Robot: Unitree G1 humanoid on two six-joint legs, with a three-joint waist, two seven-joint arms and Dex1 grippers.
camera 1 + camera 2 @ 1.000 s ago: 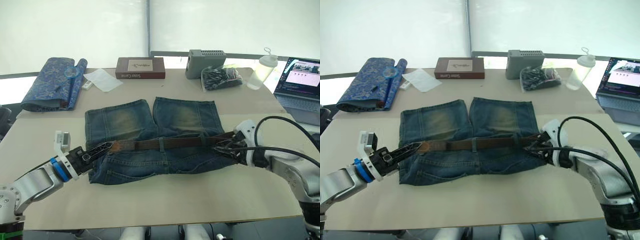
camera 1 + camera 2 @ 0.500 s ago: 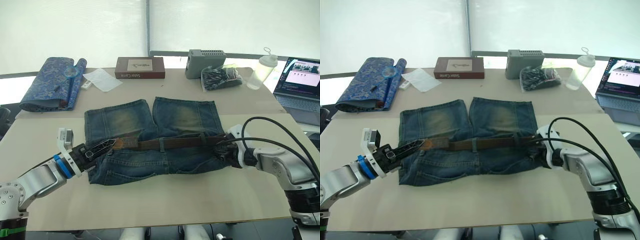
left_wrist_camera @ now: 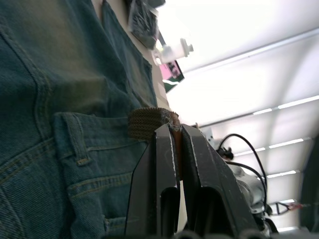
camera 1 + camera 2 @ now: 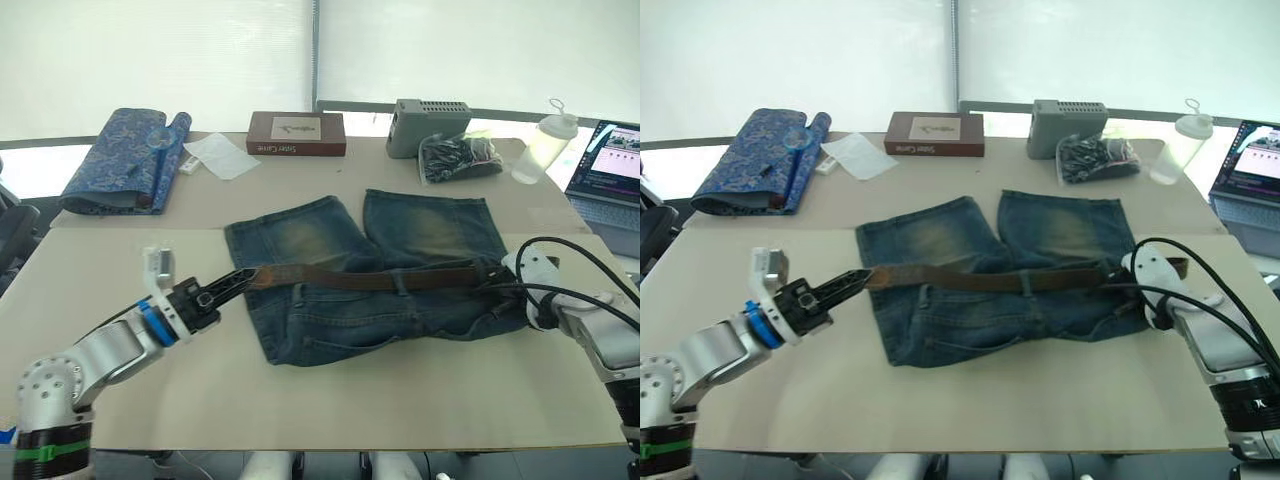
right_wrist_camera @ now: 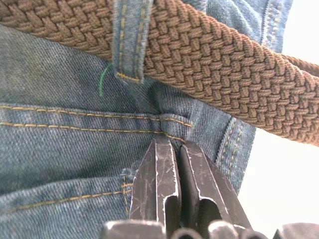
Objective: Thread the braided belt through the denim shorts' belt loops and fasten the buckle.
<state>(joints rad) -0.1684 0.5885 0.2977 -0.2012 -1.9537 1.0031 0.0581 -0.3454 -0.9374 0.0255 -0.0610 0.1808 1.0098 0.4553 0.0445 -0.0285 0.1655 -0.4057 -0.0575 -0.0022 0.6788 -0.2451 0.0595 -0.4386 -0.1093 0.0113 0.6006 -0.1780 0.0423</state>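
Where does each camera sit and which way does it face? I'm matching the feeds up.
Eye views: on the head, looking down over the table at the denim shorts, both arms showing.
Left wrist view: along the left tool, shut on the braided belt.
Right wrist view: along the right tool, pinching denim below a belt loop.
All share shorts and belt.

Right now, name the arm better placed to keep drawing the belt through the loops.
Left. The left gripper is shut on the braided belt end, beyond the denim shorts. The right gripper pinches denim at the waistband, anchoring the shorts.
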